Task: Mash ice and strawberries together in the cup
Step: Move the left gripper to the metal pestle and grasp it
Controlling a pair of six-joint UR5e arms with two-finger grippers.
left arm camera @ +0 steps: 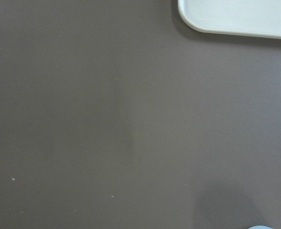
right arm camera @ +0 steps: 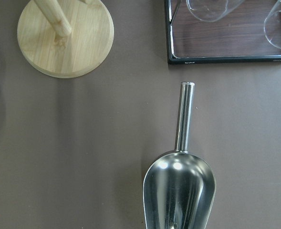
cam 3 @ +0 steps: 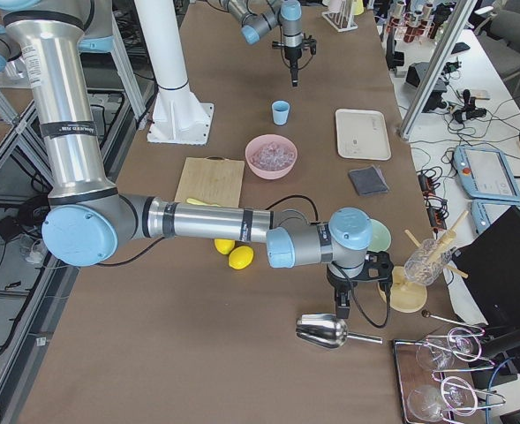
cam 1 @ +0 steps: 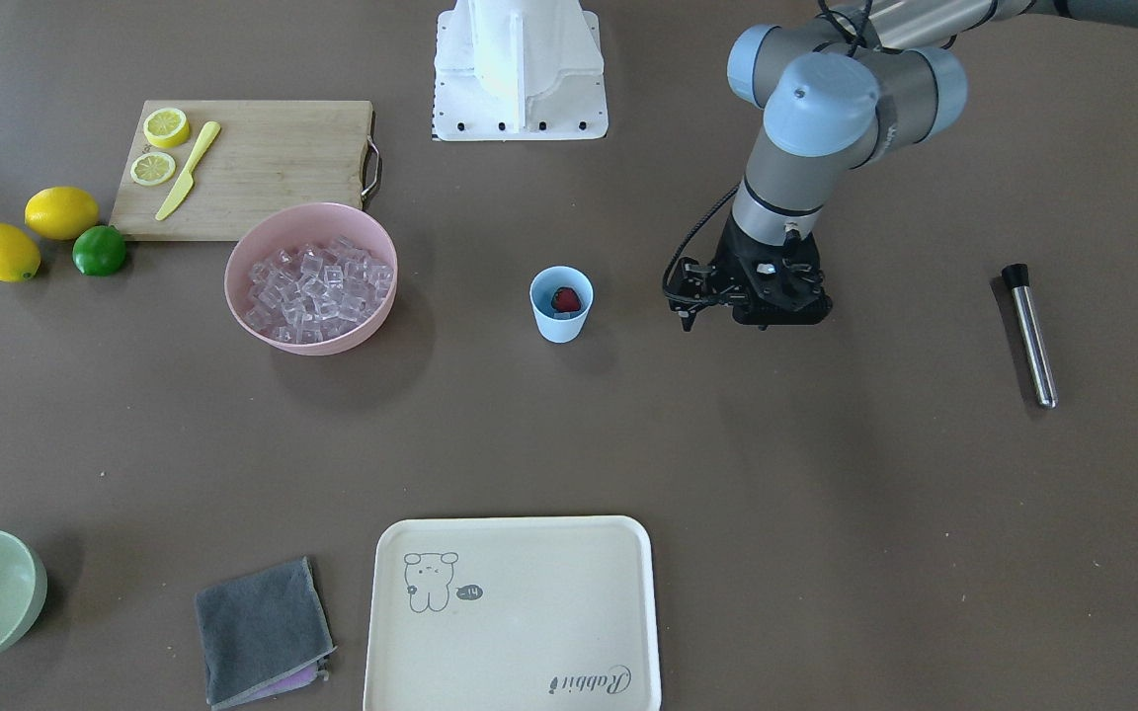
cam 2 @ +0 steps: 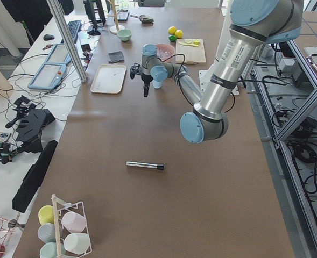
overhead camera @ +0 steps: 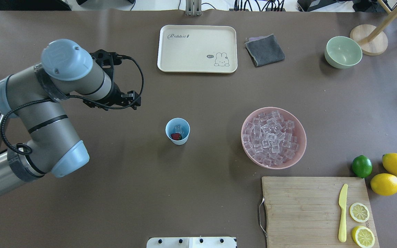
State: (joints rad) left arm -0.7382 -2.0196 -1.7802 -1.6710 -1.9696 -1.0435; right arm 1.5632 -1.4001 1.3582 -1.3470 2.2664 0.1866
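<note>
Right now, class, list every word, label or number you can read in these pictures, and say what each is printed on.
"Rabbit": printed on the cream tray, in one corner.
Speech bubble beside the tray's rabbit drawing: too small to read.
Label on the left arm: too blurred to read.

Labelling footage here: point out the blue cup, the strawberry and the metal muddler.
blue cup point(cam 1: 561, 329), front-facing view, outer wall.
strawberry point(cam 1: 566, 299), front-facing view, red flesh.
metal muddler point(cam 1: 1033, 341), front-facing view, middle of shaft.
</note>
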